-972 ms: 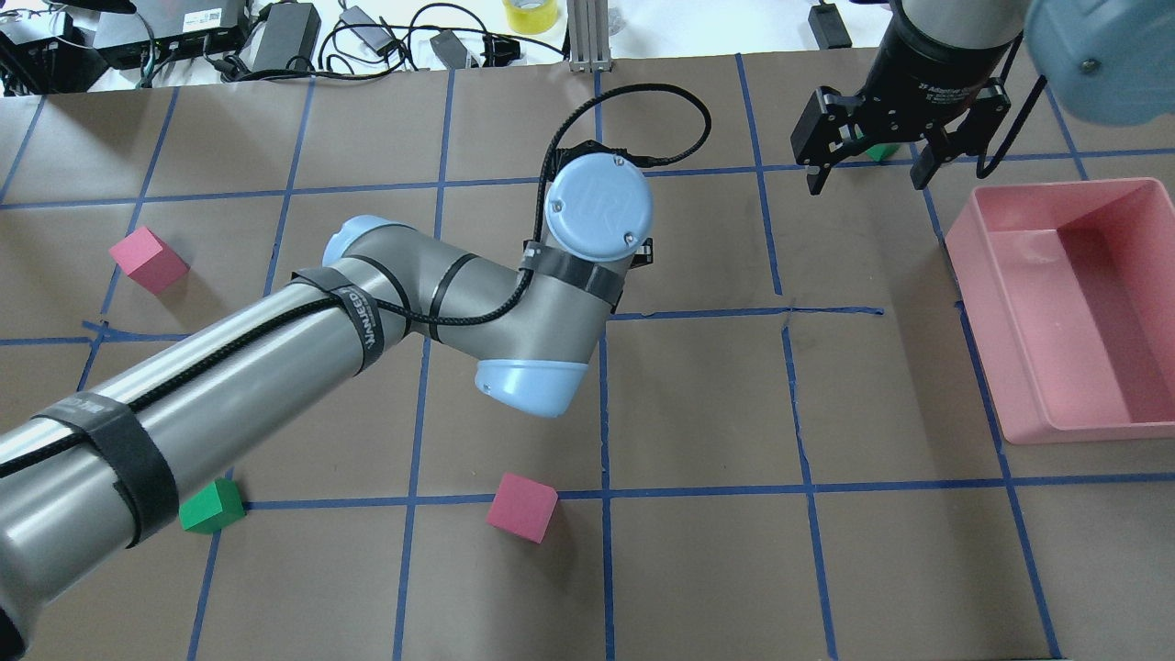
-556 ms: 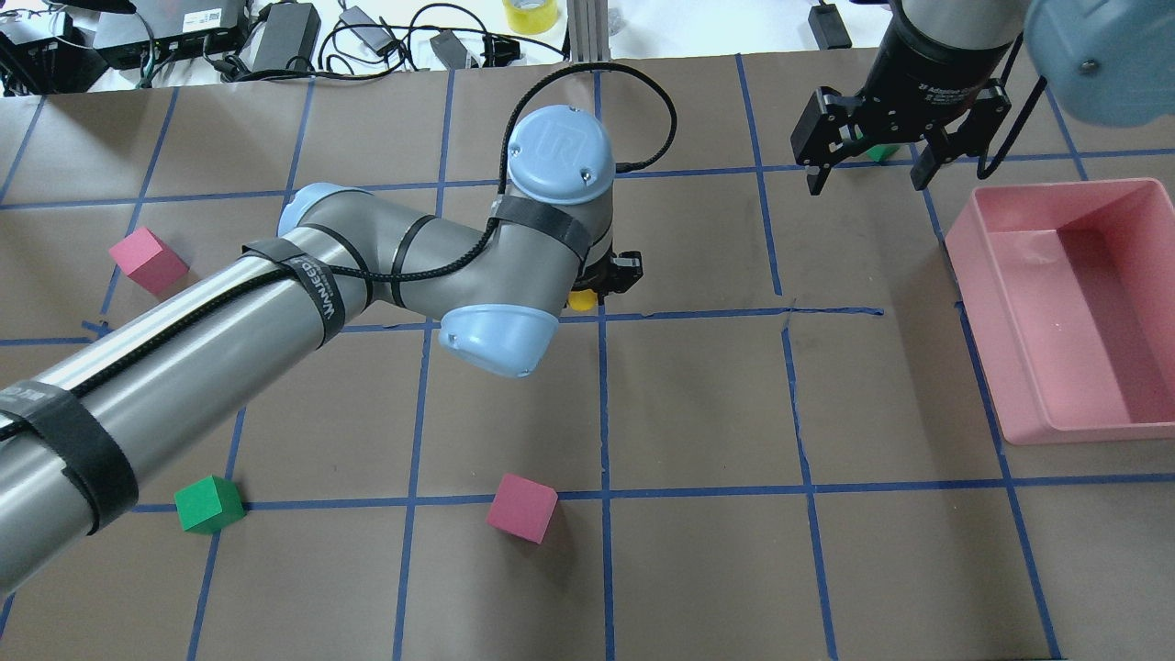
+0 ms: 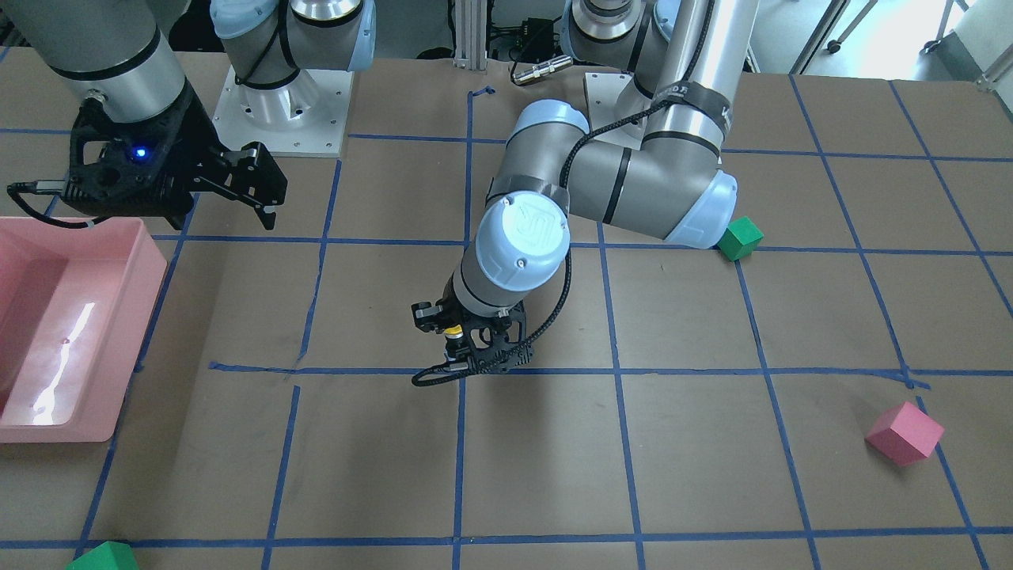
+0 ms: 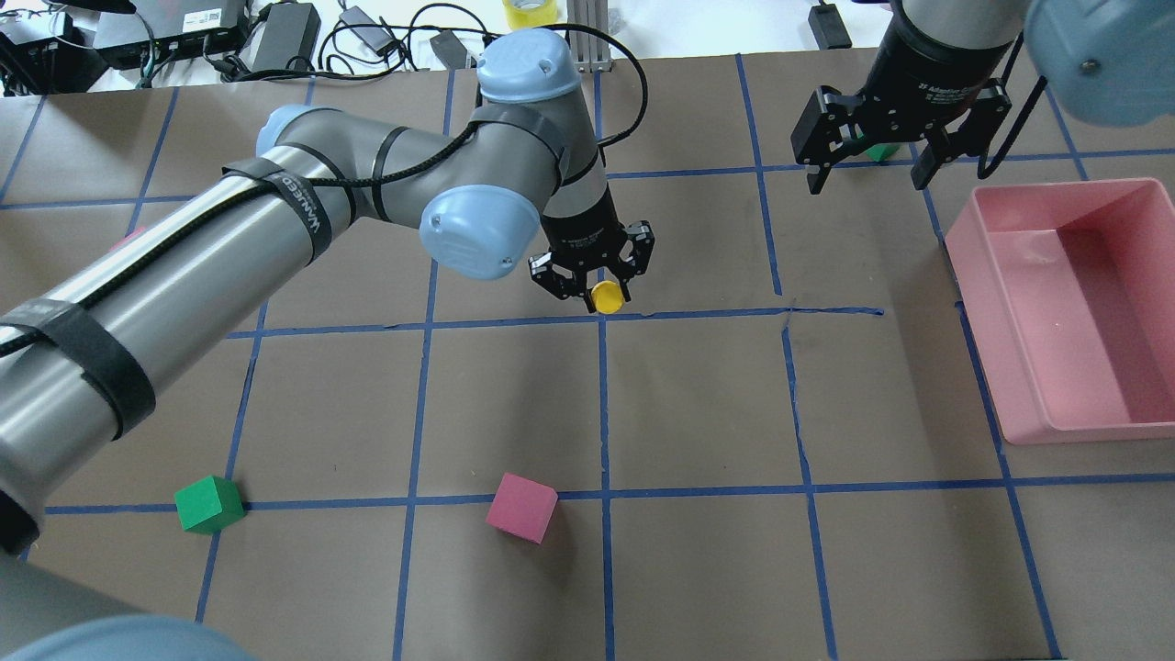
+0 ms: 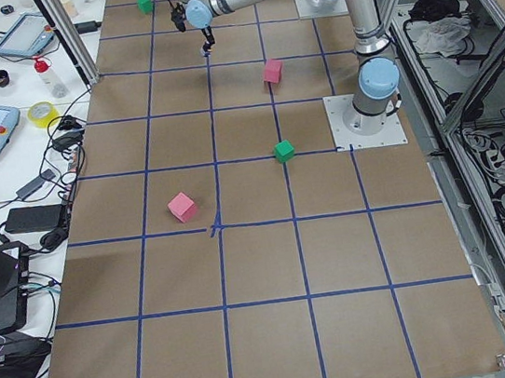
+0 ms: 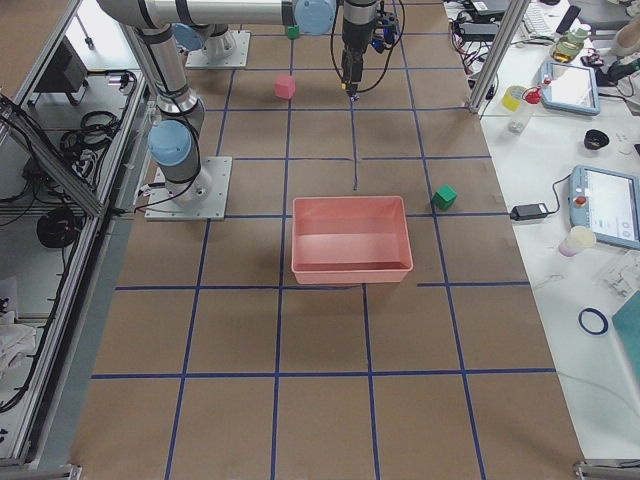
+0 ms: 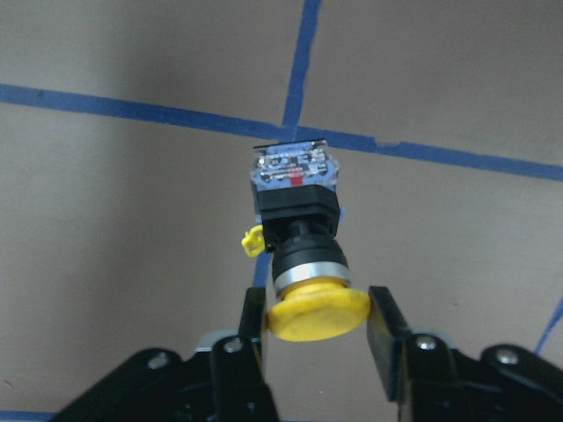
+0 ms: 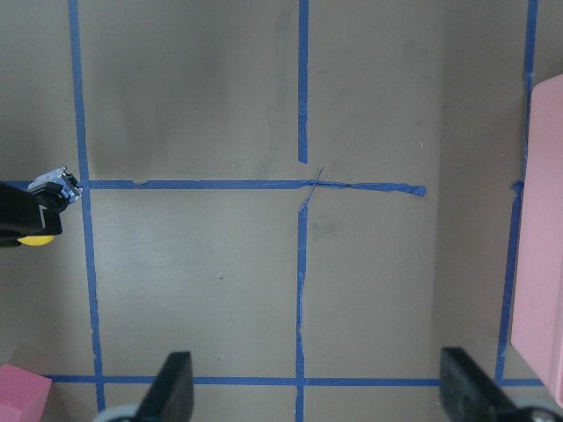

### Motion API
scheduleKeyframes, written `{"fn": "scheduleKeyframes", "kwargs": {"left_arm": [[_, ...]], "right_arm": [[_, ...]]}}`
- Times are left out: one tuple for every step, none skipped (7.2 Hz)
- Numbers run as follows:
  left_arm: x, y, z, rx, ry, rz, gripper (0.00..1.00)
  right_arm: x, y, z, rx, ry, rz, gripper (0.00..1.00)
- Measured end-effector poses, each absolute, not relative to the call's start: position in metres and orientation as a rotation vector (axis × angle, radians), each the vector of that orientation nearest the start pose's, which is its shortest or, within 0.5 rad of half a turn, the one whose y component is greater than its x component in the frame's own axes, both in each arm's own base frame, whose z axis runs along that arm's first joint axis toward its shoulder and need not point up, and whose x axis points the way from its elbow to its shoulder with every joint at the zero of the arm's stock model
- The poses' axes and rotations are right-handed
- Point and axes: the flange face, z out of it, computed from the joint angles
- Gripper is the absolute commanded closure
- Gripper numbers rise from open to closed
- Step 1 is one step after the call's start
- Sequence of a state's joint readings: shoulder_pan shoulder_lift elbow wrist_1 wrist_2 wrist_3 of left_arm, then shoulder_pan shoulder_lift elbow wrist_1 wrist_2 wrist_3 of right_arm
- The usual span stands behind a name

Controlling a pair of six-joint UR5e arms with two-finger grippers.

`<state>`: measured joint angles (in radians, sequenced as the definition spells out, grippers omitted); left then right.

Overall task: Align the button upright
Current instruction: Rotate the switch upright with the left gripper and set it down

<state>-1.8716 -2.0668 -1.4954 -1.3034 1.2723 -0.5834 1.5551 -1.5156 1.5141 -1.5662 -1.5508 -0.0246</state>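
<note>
The button [image 7: 299, 229] has a yellow cap, a black neck and a black-silver base. My left gripper [image 7: 317, 321] is shut on the cap, with the base pointing away from the wrist, down toward a blue tape crossing. The base hangs clear of the table. In the overhead view the yellow cap [image 4: 607, 296] shows at the tip of the left gripper [image 4: 595, 274], mid-table. The button also shows in the front view [image 3: 453, 332]. My right gripper [image 4: 863, 174] hangs open and empty at the far right, its fingers wide apart in the right wrist view [image 8: 321, 396].
A pink bin [image 4: 1010, 404] stands at the right. A pink cube [image 4: 521, 507] and a green cube [image 4: 209, 504] lie near the front. Another green cube [image 4: 883, 151] sits behind the right gripper. A pink cube [image 3: 904, 432] lies at the far left.
My left arm has swung toward the far side and its wrist has turned, so the gripper and the yellow cap now show from under it. The right arm has not moved.
</note>
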Motion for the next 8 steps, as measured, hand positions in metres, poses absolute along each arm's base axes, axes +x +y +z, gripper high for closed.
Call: {"fn": "scheduleKeyframes", "kwargs": {"left_arm": [[-0.341,-0.574,0.253,-0.566,3.249,0.545,0.79],[-0.34,-0.578,0.245,-0.605,3.232,0.6,0.77],[-0.339,-0.581,0.239,-0.626,3.225,0.63,0.64],[-0.34,-0.582,0.236,-0.641,3.228,0.652,0.59],[-0.341,-0.582,0.234,-0.65,3.235,0.673,0.43],[-0.342,-0.583,0.233,-0.654,3.237,0.681,0.24],[-0.342,-0.582,0.232,-0.655,3.236,0.685,0.2],[-0.341,-0.582,0.232,-0.655,3.234,0.685,0.12]], "right_arm": [[0.127,-0.517,0.488,-0.014,3.122,0.002,0.0],[0.127,-0.518,0.488,-0.014,3.122,-0.004,0.0],[0.127,-0.518,0.488,-0.013,3.122,-0.008,0.0],[0.127,-0.518,0.488,-0.012,3.122,-0.009,0.0],[0.127,-0.518,0.488,-0.012,3.122,-0.009,0.0],[0.127,-0.518,0.488,-0.012,3.122,-0.01,0.0],[0.127,-0.518,0.488,-0.011,3.122,-0.011,0.0],[0.127,-0.518,0.488,-0.011,3.122,-0.011,0.0]]}}
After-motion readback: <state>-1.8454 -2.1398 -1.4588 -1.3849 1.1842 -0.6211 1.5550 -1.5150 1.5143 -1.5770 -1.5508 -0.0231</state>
